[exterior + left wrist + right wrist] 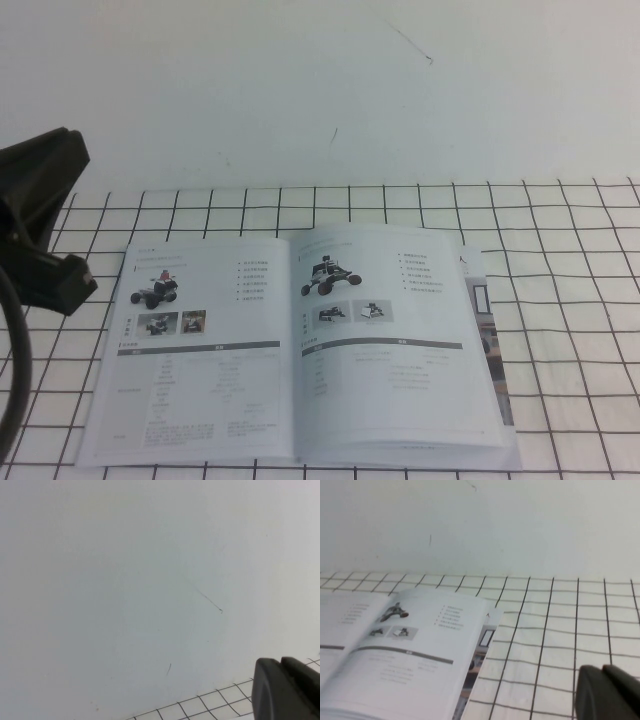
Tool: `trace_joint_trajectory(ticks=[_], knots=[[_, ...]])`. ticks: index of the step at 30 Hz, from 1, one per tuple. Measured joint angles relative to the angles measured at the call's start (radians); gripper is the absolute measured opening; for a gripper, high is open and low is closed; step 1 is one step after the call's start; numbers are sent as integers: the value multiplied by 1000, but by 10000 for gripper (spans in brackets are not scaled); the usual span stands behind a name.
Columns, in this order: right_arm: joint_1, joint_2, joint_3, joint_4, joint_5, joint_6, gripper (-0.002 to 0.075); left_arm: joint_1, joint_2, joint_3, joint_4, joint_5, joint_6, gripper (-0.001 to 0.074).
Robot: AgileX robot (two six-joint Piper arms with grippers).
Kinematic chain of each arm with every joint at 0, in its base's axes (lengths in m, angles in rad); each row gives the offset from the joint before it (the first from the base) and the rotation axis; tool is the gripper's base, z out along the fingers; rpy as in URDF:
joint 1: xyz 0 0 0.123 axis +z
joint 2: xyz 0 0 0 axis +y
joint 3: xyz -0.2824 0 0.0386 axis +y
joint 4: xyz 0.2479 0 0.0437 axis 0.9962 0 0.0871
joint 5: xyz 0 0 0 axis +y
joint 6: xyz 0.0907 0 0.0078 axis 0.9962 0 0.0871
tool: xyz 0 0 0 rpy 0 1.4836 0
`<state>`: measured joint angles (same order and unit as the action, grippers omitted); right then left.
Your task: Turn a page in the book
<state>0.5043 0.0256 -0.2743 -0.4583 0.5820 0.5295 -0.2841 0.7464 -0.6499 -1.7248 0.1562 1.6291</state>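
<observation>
High view: a thin softcover catalogue with glossy white pages, the book (290, 345), lies open and flat on a white tablecloth ruled with a black grid (570, 300). Its spine runs roughly down the middle, and its near edge reaches almost to the near edge of the cloth. The thin glossy white page (390, 340) right of the spine shows a dark wheeled rover at the top, two small photos under it and a dark grey bar above a faint table. The facing leaf left of the spine carries a similar rover, photos and grey bar. Beyond the page's outer edge a narrow strip of the sheets beneath peeks out, with coloured pictures on it.

Right of the book the gridded cloth lies bare out to the cloth's right side. Beyond the book's far edge a band of bare grid runs up to a plain white wall (320, 90) with a few faint dark marks.

Left of the book, well apart from it and raised above the cloth, hangs the black left gripper (60, 280); whether its jaws are apart or together cannot be told. From the right wrist view, the black right gripper (607, 692) sits over bare grid to the right of the book, clear of the page's outer edge; its jaw state cannot be told either.
</observation>
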Motion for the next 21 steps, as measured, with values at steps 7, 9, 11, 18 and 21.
trace_joint_trajectory(ticks=[7, 9, 11, 18, 21], knots=[[0, 0, 82, 20, -2, -2, 1, 0, 0, 0, 0, 9, -5, -3], [0, 0, 101, 23, -2, -2, 1, -8, -15, 6, 0, 0, -5, -3], [0, 0, 120, 23, -2, -2, 1, -17, -48, 19, 0, -8, -5, -3], [0, 0, 134, 25, -6, -2, 1, -15, -311, 120, 0, -14, -1, -3], [0, 1, 134, 27, -6, -2, 1, -4, -438, 179, 0, -22, 15, -3]])
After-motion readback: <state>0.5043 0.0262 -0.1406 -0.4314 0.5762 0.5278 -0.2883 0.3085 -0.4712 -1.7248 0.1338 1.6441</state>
